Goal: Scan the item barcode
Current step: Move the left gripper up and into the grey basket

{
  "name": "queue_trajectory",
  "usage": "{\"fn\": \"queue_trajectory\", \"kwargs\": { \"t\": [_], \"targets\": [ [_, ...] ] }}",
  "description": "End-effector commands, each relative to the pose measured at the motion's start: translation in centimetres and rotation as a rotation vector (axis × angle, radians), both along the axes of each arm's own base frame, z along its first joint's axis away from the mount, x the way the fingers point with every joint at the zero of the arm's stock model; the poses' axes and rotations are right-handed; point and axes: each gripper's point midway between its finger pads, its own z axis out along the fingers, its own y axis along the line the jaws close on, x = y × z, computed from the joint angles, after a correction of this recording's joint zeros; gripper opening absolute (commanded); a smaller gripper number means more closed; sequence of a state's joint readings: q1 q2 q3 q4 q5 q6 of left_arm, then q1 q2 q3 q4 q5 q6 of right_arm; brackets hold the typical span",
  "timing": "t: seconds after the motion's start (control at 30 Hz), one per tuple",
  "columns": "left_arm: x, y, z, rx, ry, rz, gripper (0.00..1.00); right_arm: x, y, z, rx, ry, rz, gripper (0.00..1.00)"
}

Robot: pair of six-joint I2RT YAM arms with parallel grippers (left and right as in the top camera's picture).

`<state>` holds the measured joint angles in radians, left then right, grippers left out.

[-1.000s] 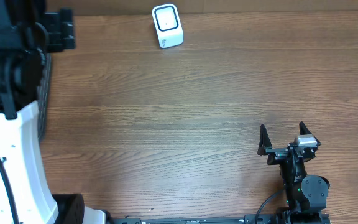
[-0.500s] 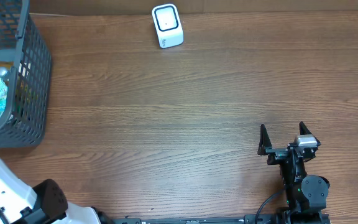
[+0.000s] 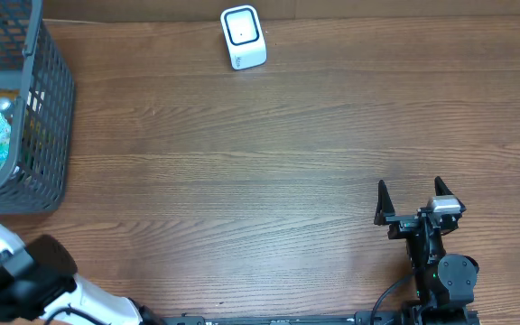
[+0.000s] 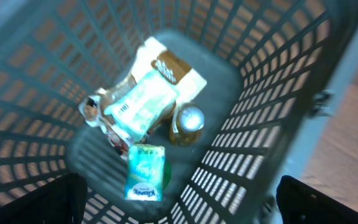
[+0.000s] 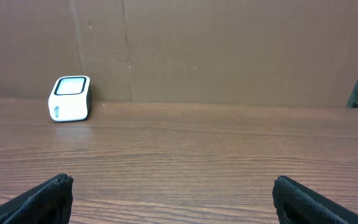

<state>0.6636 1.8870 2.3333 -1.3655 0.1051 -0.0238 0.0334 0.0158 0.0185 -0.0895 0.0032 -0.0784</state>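
Your left gripper (image 4: 182,180) hangs above the grey basket (image 4: 272,93) and looks down into it at a slant. Its two fingers (image 4: 42,202) are spread wide, one at each lower corner of the wrist view. They hold nothing and do not touch the basket.

The things you can scan all lie on the floor of the basket. A small green pack (image 4: 146,180) is the one nearest the fingers. Just beside it is a little jar (image 4: 188,121) with a shiny lid. A pale bag (image 4: 138,106) lies in the middle of the basket, partly on top of a brown and white pack (image 4: 173,71). This view is a bit blurred, so you cannot pick out a barcode.

From overhead, the basket (image 3: 52,117) sits at the left edge of the table (image 3: 242,181). A part of your left arm (image 3: 16,271) shows on the near side of the basket.

The white scanner (image 3: 243,37) stands well apart from the basket, off to its right, by the far edge of the table. The right wrist view shows the scanner (image 5: 71,98) sitting flat on the wood.

Your right gripper (image 3: 411,190) is even farther from the basket than the scanner is, to the basket's right and on the near side. In its own view the right gripper (image 5: 171,182) has its fingers spread wide too, with nothing between them.
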Motion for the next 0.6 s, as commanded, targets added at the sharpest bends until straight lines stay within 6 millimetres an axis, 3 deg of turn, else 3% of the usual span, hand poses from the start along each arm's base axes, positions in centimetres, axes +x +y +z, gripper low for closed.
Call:
{"fn": "queue_trajectory", "kwargs": {
  "t": [0.0, 0.57],
  "targets": [
    [1.0, 0.6, -2.6, -0.055, 0.036, 0.0, 0.99, 0.0, 0.1, -0.4, -0.001, 0.004, 0.006, 1.0],
    [3.8, 2.6, -13.7, -0.206, 0.219, -0.005, 1.0, 0.0, 0.1, -0.4, -0.001, 0.004, 0.006, 1.0]
  ]
}}
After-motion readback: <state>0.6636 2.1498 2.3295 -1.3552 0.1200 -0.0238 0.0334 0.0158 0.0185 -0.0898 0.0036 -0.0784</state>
